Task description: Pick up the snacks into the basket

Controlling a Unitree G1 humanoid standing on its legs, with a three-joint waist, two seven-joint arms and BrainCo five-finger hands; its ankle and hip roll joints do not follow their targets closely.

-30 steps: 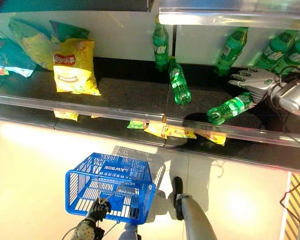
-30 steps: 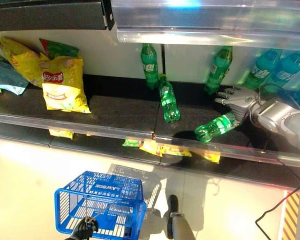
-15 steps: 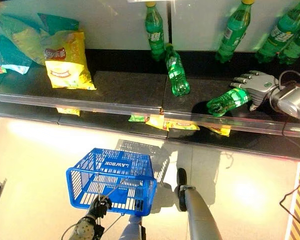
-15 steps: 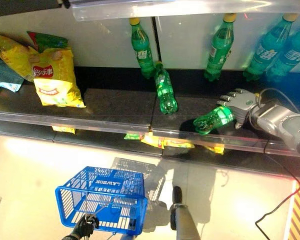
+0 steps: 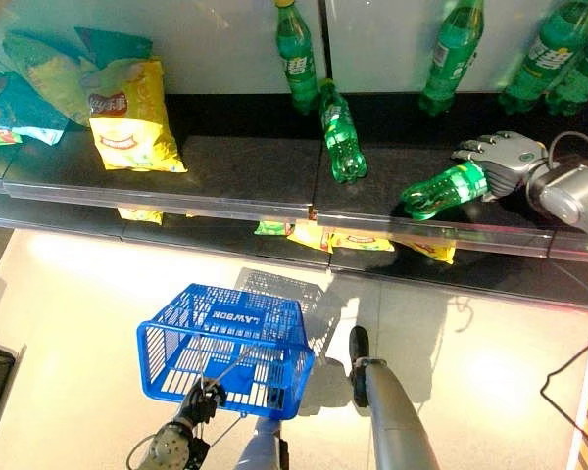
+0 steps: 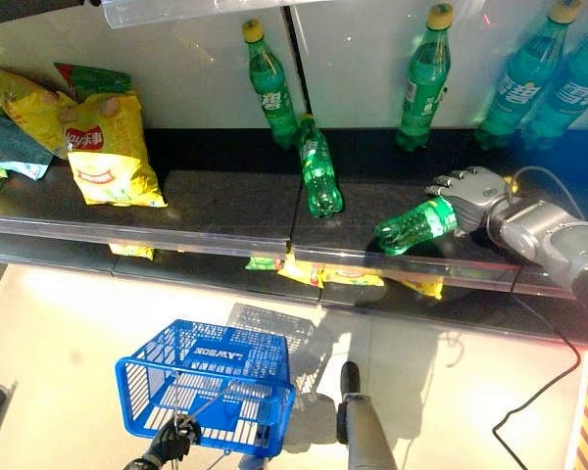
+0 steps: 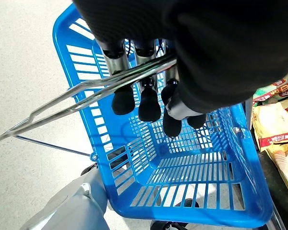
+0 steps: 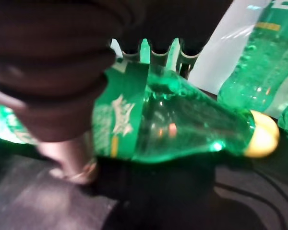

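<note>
The right robot hand [image 5: 503,159] reaches onto the right part of the dark shelf [image 5: 245,176]; its fingers [image 8: 156,53] stretch over a lying green bottle [image 5: 443,190], and the thumb is at the bottle's underside, so this robot hand is still open around the bottle; the bottle rests on its side near the shelf's front edge, base pointing toward the shelf's middle, yellow cap [image 8: 261,136] at the far end past the robot hand.

The left robot hand [image 7: 149,98] hangs low over the floor [image 5: 78,323]; its fingers hook around the wire handle [image 7: 86,91] of the blue basket [image 5: 225,348], grasping it; the basket hangs beneath that robot hand, in front of the shelf and below it.

A second green bottle [image 5: 340,142] lies on the shelf's middle, well apart from the one at the right robot hand; upright bottles [image 6: 423,78] lean against the white back wall [image 6: 363,59].

The snacks: a yellow chip bag [image 5: 132,117] stands at the left part of the shelf, with green and teal bags [image 5: 24,83] just beside it; further yellow packets [image 5: 348,240] lie on the lower shelf beneath the front edge.
</note>
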